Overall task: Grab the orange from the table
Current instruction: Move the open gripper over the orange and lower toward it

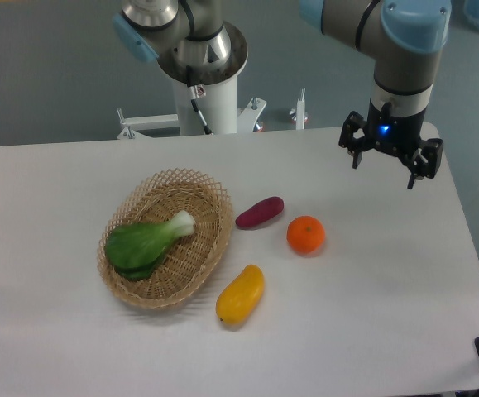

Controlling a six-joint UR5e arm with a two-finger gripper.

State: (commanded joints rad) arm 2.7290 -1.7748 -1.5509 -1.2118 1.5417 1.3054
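The orange (306,234) is a small round bright-orange fruit lying on the white table (388,314), right of centre. My gripper (385,172) hangs in the air above the table's far right part, up and to the right of the orange and well apart from it. Its two dark fingers point down and stand spread, open, with nothing between them.
A purple sweet potato (260,212) lies just left of the orange. A yellow mango-like fruit (241,294) rests nearer the front. An oval wicker basket (196,258) at left holds a green bok choy (146,242). The robot's base (204,74) stands behind the table.
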